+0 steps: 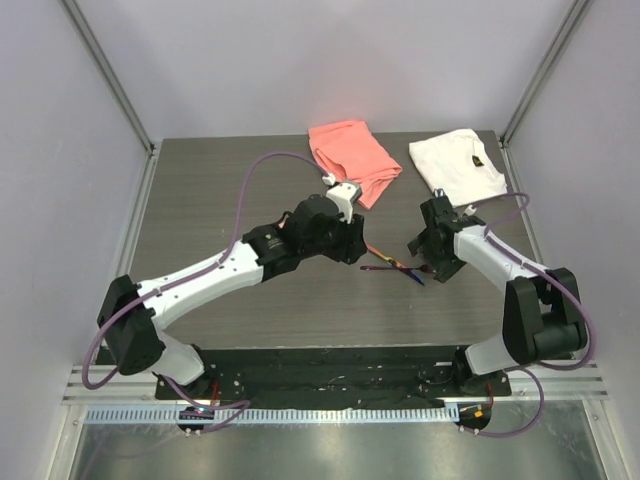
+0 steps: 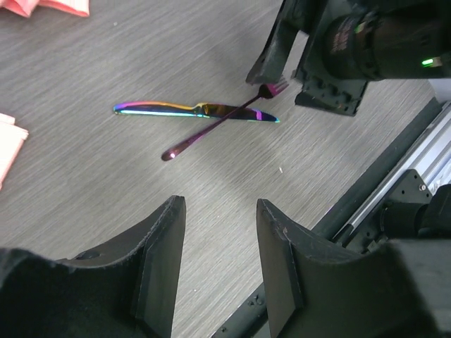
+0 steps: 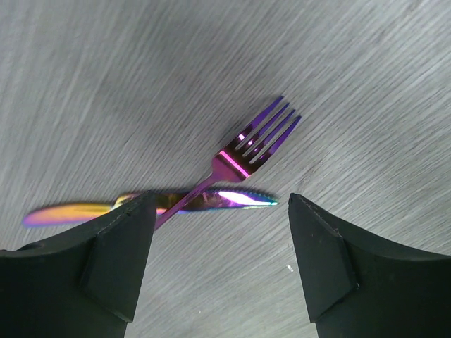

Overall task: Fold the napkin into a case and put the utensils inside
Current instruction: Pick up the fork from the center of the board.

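Utensils are lying crossed on the table. Your left gripper sits just left of them, fingers apart, holding nothing. Your right gripper hangs over their right end, fingers spread wide, also empty.

A: Where's the left arm?
B: Stretched from near-left to the middle, left gripper tilted down, jaws parted, empty.
A: The right?
B: Folded at the elbow, right gripper low, centre-right, jaws wide, gripping nothing.
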`<state>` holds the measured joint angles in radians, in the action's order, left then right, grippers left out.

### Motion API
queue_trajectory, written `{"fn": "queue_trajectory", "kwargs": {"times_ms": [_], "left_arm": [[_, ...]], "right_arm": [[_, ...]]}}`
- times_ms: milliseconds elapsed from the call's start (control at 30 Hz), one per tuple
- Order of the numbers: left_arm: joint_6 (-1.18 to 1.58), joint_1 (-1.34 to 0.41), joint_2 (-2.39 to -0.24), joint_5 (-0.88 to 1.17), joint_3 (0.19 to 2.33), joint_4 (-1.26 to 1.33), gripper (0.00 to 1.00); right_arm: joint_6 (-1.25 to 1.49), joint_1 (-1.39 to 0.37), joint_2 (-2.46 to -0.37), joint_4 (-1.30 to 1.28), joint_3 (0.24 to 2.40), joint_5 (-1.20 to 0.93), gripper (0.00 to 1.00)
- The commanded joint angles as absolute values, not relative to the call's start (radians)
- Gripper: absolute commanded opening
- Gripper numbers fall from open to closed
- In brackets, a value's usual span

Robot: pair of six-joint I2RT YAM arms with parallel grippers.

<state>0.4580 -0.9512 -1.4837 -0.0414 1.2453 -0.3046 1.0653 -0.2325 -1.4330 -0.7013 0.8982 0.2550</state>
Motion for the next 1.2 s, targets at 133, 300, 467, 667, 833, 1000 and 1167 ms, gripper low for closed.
{"fn": "queue_trajectory", "kwargs": {"times_ms": [133,300,467,667,833,1000,1167], "left_arm": [[0.405,-0.945,-1.416,-0.054,1.266,-0.288,0.48],[0.376,-0.943,-1.443,-0.068,1.305,-0.324,0.47],[0.356,-0.930,-1.471,-0.011,1.333,-0.321,0.48],[0.444,-0.852,-1.520,0.260,1.354,-0.301,0.54],[0.555,-0.787,-1.672,0.480,1.417,-0.359,0.55],[0.644,-0.769,-1.756,0.558,1.430,-0.304,0.55],[0.698,-0.756,-1.778,0.633,1.420,-0.175,0.60]], "right_arm": [[1.200,-0.221,-1.554,-0.684,0.890,0.331,0.76],[1.183,-0.210,-1.623,-0.664,0.906,0.344,0.66],[1.167,-0.193,-1.687,-0.666,0.905,0.310,0.36],[1.091,-0.193,-1.643,-0.620,0.879,0.322,0.01],[0.864,-0.198,-1.355,-0.329,0.763,0.261,0.01],[0.660,-0.199,-1.048,-0.024,0.677,0.072,0.01],[0.545,-0.196,-1.031,0.312,0.614,-0.263,0.01]]}}
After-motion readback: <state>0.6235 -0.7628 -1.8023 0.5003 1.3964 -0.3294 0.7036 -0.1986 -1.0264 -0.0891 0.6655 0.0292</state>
